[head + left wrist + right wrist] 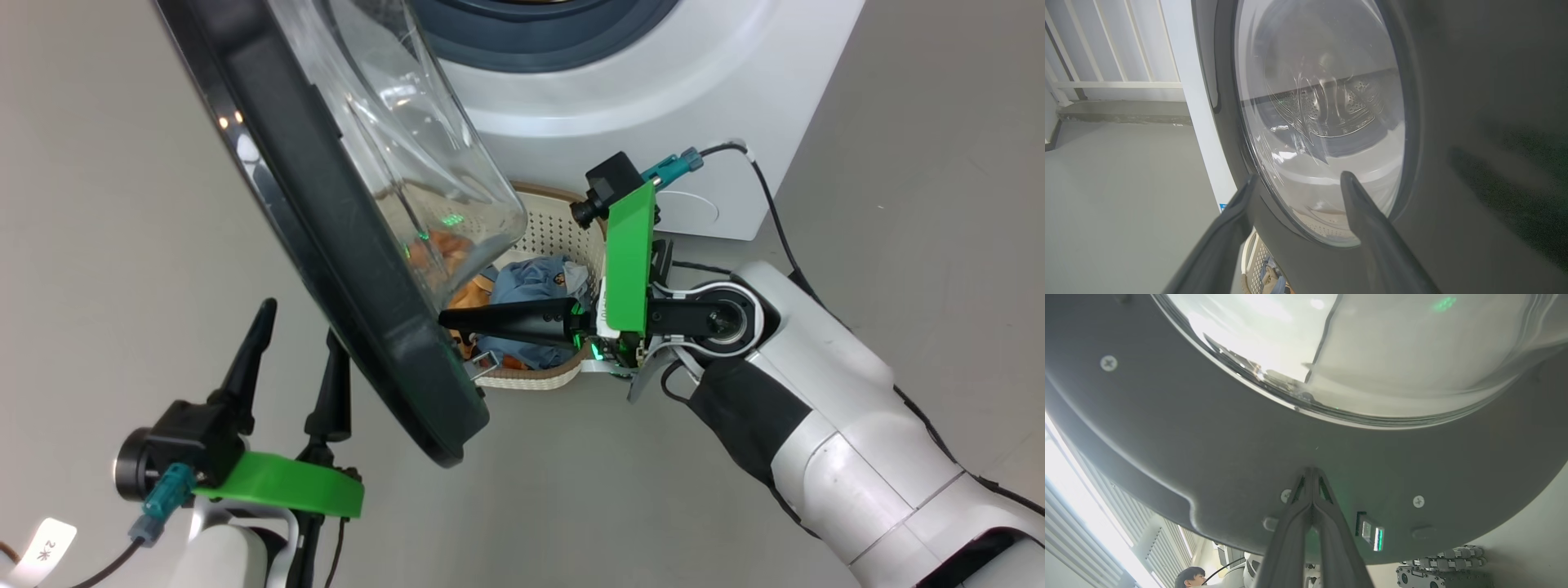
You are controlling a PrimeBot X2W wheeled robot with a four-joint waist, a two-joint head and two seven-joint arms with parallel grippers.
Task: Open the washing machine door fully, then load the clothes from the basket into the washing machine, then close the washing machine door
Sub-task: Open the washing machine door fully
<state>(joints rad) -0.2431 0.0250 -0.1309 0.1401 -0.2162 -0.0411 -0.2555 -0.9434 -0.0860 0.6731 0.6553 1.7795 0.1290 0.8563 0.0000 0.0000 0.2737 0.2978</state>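
Note:
The washing machine door (359, 269) stands swung out, its black rim edge-on across the head view, with the glass bowl (408, 122) bulging toward the white washing machine (653, 98). My right gripper (445, 318) is shut with nothing in it, its tips pressed against the inner side of the rim (1208, 457). My left gripper (300, 322) is open on the door's outer side, close to the rim and the glass (1323, 122). Behind the door sits the basket (547, 229) with blue and orange clothes (531, 278) in it.
Grey floor (98, 245) lies to the left of the door and in front of it. A white slatted railing (1114, 61) stands beyond the machine's side. A person's head (1192, 575) shows low in the right wrist view. A black cable (767, 204) trails by my right arm.

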